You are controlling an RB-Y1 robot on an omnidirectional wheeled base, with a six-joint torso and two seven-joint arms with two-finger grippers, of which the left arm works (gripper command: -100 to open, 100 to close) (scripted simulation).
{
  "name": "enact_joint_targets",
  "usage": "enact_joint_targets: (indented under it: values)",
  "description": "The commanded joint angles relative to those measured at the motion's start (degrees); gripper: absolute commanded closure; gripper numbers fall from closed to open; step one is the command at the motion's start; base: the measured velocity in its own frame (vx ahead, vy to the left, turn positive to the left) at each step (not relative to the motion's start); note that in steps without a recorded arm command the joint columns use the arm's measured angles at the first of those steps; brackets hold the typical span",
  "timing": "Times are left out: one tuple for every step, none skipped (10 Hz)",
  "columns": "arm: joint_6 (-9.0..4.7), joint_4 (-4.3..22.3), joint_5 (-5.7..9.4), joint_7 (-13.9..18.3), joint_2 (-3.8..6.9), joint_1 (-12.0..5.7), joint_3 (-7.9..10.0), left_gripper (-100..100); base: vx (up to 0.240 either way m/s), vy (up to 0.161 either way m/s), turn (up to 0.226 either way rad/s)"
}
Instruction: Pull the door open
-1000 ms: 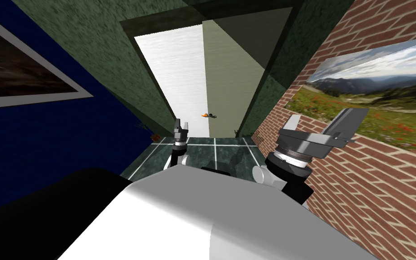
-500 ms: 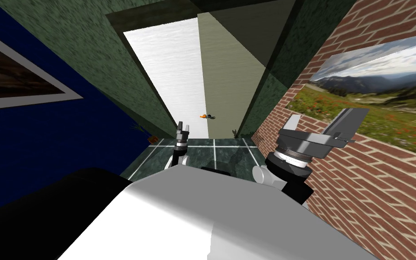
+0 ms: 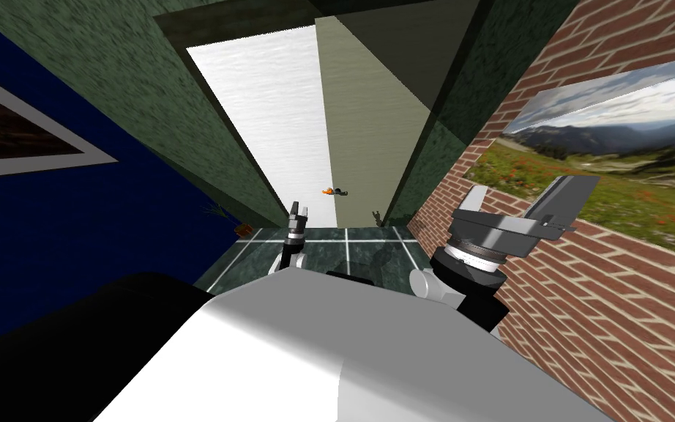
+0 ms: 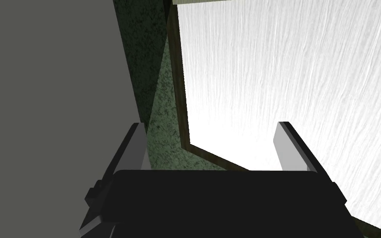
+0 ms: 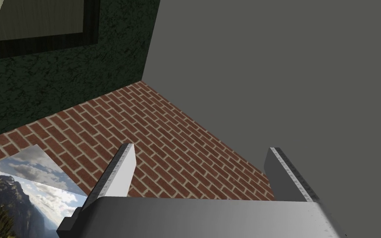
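The door [image 3: 270, 110] is a tall white panel in a dark frame [image 3: 175, 29], set in a green wall. An olive surface [image 3: 369, 132] adjoins its right edge. Where the two meet sits a small orange and dark handle [image 3: 336, 191]. My left gripper [image 3: 298, 213] is raised in front of the door's lower part, left of the handle and apart from it. In the left wrist view this gripper [image 4: 210, 124] stands open, facing the white panel [image 4: 293, 82] and the frame's dark edge [image 4: 180, 82]. My right gripper [image 3: 526, 192] is held up by the brick wall, open [image 5: 200, 146] and holding nothing.
A blue wall [image 3: 72, 220] with a framed picture [image 3: 14, 132] closes the left side. A brick wall [image 3: 592, 293] with a landscape picture [image 3: 607, 154] stands close on the right. Dark green floor tiles [image 3: 351, 245] lie between me and the door.
The whole head picture has slid: the doorway looks wider and the blue wall's picture has moved out left, so I have moved. My left gripper sits slightly lower and further right.
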Motion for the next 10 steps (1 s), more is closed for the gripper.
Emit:
enact_joint_targets:
  values:
    - [-0.29,1.9,0.2,0.2,0.27,-0.36,0.3,-100,0.103,0.009,-0.031]
    - [-0.43,3.0,0.34,0.3,0.46,-0.55,0.51,-100,0.091,0.0,-0.028]
    - [-0.58,4.1,0.47,0.5,0.64,-0.74,0.71,-100,0.09,-0.01,-0.031]
    - [-0.73,5.2,0.61,0.6,0.83,-0.93,0.92,-100,0.095,-0.008,-0.027]
    - [-0.87,6.3,0.74,0.7,1.01,-1.13,1.12,-100,0.102,0.003,-0.027]
    - [-1.03,7.5,0.89,0.9,1.18,-1.33,1.34,-100,0.102,0.0,-0.029]
    - [-1.19,8.7,1.03,1.0,1.35,-1.54,1.55,-100,0.094,-0.003,-0.03]
    - [-1.5,11.0,1.32,1.3,1.69,-1.95,1.99,-100,0.126,-0.004,-0.057]
    - [-1.65,12.2,1.46,1.4,1.86,-2.15,2.2,-100,0.142,-0.001,-0.042]
    - [-1.65,12.2,1.46,1.4,1.86,-2.15,2.2,-100,0.088,0.003,-0.001]
